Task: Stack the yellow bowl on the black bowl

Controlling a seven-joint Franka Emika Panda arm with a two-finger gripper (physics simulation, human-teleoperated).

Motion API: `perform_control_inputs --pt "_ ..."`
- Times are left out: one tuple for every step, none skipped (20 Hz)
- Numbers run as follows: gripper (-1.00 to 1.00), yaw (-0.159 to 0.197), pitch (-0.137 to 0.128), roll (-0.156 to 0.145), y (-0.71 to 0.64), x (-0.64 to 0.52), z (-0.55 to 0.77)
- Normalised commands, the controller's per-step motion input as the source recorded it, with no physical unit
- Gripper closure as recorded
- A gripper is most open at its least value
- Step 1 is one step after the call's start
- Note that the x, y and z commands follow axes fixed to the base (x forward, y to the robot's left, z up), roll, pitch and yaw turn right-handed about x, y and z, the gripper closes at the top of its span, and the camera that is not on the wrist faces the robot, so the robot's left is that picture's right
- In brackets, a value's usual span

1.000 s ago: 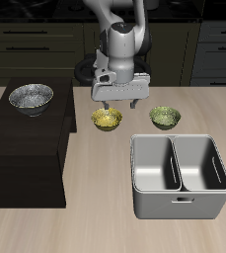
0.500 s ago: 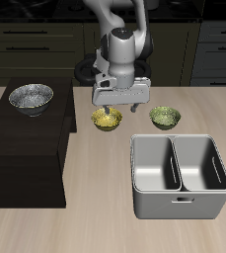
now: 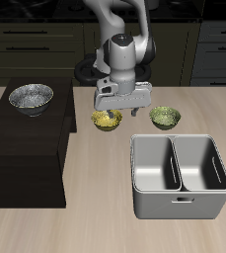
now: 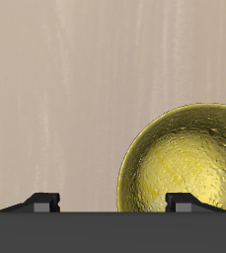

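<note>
The wooden table [image 3: 45, 232] carries everything. On it a dark cabinet [image 3: 26, 148] stands at one side, and near the table's front edge there is a grey metal bin [image 3: 180, 176] with two compartments; both compartments show only their bare walls and floor.

The black bowl [image 3: 31, 97] sits upright on top of the cabinet, well apart from me, its speckled grey inside facing up with nothing in it. The olive-green bowl [image 3: 165, 118] stands on the table just behind the bin, also without content.

The yellow bowl [image 3: 107, 120] rests on the table between the cabinet and the olive-green bowl, mouth up. It is round, so it has no long axis. Its glossy speckled inside holds nothing.

My gripper [image 3: 117, 111] hangs above the yellow bowl's rim. My fingers [image 4: 43, 201] are spread wide; one is over the bare wood, the other over the bowl's inside. They hold nothing.
</note>
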Motion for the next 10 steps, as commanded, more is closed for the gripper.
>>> perform_control_inputs --pt "1.0 0.013 -0.026 0.01 0.0 -0.02 0.05" --pt "1.0 -0.009 0.006 -0.012 -0.02 -0.01 0.03" --pt "1.0 0.007 0.003 0.012 -0.03 -0.03 0.05" --pt "1.0 0.005 0.003 0.006 0.0 -0.02 0.02" --pt "1.0 0.0 -0.003 -0.002 -0.01 -0.01 0.01" --pt "1.0 0.0 0.0 0.0 0.0 0.0 0.0" --pt "1.0 0.013 0.006 0.027 -0.02 -0.07 0.06" --pt "1.0 -0.012 0.006 0.003 0.0 0.0 0.03" --pt "1.0 0.006 -0.017 0.037 -0.04 -0.1 0.09" --pt "1.0 -0.005 0.002 0.003 -0.03 -0.02 0.03"
